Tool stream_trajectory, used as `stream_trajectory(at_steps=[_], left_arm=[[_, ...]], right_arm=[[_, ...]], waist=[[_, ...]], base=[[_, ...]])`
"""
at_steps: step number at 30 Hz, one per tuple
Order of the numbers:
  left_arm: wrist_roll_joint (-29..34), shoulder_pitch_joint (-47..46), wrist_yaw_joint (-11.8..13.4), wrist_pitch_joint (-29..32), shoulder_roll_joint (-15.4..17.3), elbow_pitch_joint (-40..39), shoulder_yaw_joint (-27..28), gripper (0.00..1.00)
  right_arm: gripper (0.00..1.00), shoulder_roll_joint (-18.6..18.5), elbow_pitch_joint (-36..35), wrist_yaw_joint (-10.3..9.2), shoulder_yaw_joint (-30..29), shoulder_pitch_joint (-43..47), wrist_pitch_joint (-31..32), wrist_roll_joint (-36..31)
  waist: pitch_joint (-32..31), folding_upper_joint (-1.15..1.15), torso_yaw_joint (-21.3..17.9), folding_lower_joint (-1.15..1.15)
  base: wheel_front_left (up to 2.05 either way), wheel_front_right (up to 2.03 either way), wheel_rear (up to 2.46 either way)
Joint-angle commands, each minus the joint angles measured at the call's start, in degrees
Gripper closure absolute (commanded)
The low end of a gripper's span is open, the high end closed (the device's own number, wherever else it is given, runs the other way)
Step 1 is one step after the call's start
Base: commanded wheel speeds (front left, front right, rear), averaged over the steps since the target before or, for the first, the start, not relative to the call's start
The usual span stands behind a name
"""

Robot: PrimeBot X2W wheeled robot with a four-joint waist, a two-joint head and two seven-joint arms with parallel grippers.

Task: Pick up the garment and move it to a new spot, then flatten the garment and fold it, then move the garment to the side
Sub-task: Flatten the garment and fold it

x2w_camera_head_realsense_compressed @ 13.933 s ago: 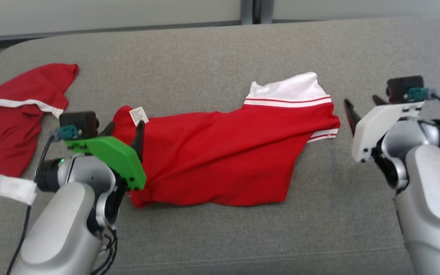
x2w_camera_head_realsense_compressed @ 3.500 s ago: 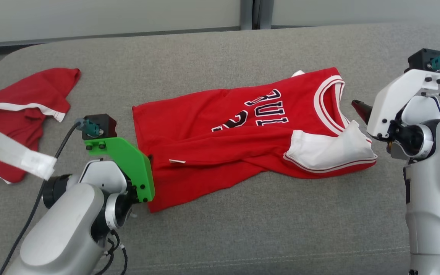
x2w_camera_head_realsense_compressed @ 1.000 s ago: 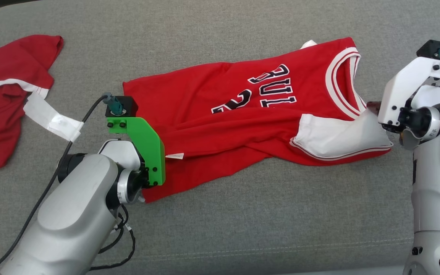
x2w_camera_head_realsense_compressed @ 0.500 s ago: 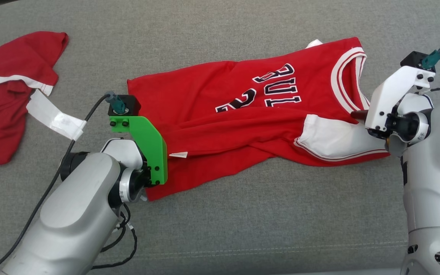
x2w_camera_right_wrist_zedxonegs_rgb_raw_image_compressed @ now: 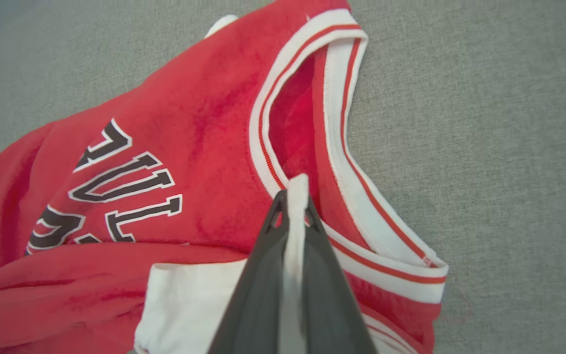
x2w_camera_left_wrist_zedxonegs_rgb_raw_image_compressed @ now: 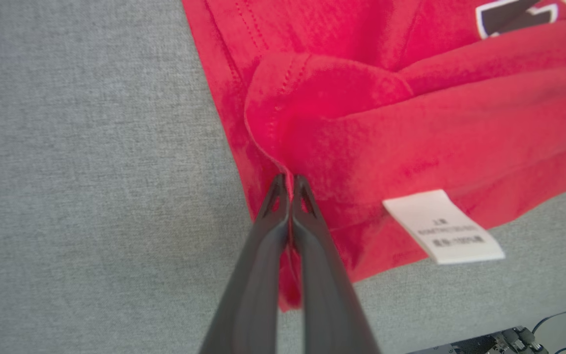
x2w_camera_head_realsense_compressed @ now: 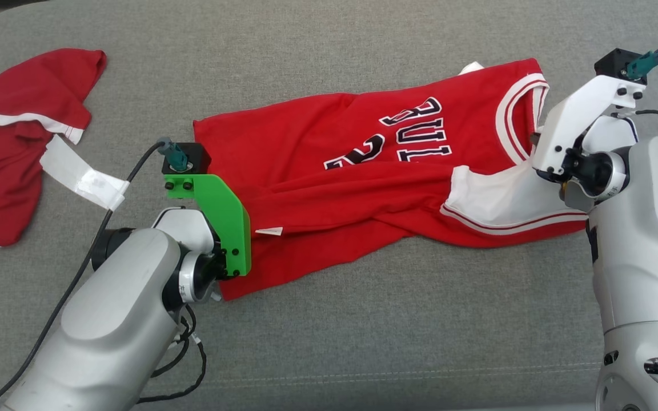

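Head view shows the jersey (x2w_camera_head_realsense_compressed: 374, 188) lying across the middle of the grey upholstered surface (x2w_camera_head_realsense_compressed: 363, 342), printed front up. Its hem end is toward the robot's left and its neckline (x2w_camera_right_wrist_zedxonegs_rgb_raw_image_compressed: 307, 98) toward the right. The cloth is not flat: a long fold runs along the near side, and the white sleeve (x2w_camera_head_realsense_compressed: 500, 200) lies doubled over the red body. A care label (x2w_camera_left_wrist_zedxonegs_rgb_raw_image_compressed: 442, 226) sticks out near the hem. The left gripper (x2w_camera_left_wrist_zedxonegs_rgb_raw_image_compressed: 289, 179) sits at the hem edge with its jaws clenched on a raised ridge of red fabric. The right gripper (x2w_camera_right_wrist_zedxonegs_rgb_raw_image_compressed: 294, 196) sits at the near end of the neckline, jaws clenched on a pinch of white fabric that stands up between the fingers. Judged from its creases, the jersey is light, soft and limp. It will likely sag between two hold points, keep no shape of its own, and drag on the upholstery rather than slide. Thin single layers may slip out of a pinch. The better holds are the stitched hem and the ribbed trim at neck and sleeve, where the cloth is thicker. Tension applied between hem and shoulder should draw out the long fold. A second red garment (x2w_camera_head_realsense_compressed: 15, 142) lies well apart at the far left and must stay out of the working path.
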Motion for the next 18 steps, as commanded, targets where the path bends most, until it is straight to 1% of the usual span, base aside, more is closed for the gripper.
stream_trajectory(at_steps=[1, 5, 7, 8, 9, 10, 11, 15, 18], left_arm=[[-0.41, -0.63, -0.21, -0.23, 0.09, 0.29, 0.12, 1.00], [-0.58, -0.17, -0.07, -0.39, 0.32, 0.31, 0.20, 1.00], [-0.69, 0.07, 0.03, -0.42, 0.47, 0.24, 0.27, 1.00], [-0.73, 0.16, 0.03, -0.42, 0.51, 0.18, 0.27, 1.00], [-0.79, 0.23, 0.02, -0.42, 0.57, 0.12, 0.27, 1.00], [-0.82, 0.32, 0.00, -0.42, 0.61, 0.02, 0.21, 1.00], [-0.81, 0.39, -0.02, -0.40, 0.59, -0.03, 0.15, 1.00], [-0.98, 0.60, 0.01, -0.34, 0.59, -0.14, 0.00, 1.00], [-1.05, 0.66, 0.06, -0.19, 0.57, -0.32, -0.16, 1.00]], right_arm=[[1.00, -0.14, 0.35, 0.00, 0.58, -0.72, -0.72, 0.90], [1.00, -0.19, 1.14, 0.00, 2.82, -0.84, -2.83, 2.30], [1.00, -0.21, 1.57, 0.00, 2.86, -0.24, -2.33, 0.61], [0.59, -0.19, 1.81, 0.00, 2.91, 0.11, -1.60, -0.80], [0.00, -0.15, 1.92, 0.00, 2.74, 0.53, -0.89, -2.41], [0.00, -0.17, 1.23, 0.00, 2.27, 0.70, 0.05, -5.46], [0.00, -0.17, 0.81, 0.00, 1.98, 0.65, 0.31, -6.62], [0.00, -0.15, -0.41, 0.00, 1.01, 0.53, 2.24, -8.30], [0.00, -0.17, -1.27, 0.00, 0.00, 0.50, 5.53, -9.43]], waist=[[-0.12, 0.00, -0.08, 0.00], [-0.49, 0.00, -0.40, 0.00], [-0.67, 0.00, -0.63, 0.00], [-0.74, 0.00, -0.71, 0.00], [-0.80, 0.00, -0.80, 0.00], [-0.90, 0.00, -0.90, 0.00], [-0.94, 0.00, -0.93, 0.00], [-1.07, 0.00, -0.93, 0.00], [-0.87, 0.00, -0.71, 0.00]], base=[[0.00, 0.00, 0.00], [0.00, 0.00, 0.00], [0.00, 0.00, 0.00], [0.00, 0.00, 0.00], [0.00, 0.00, 0.00], [0.00, 0.00, 0.00], [0.00, 0.00, 0.00], [0.00, 0.00, 0.00], [0.00, 0.00, 0.00]])
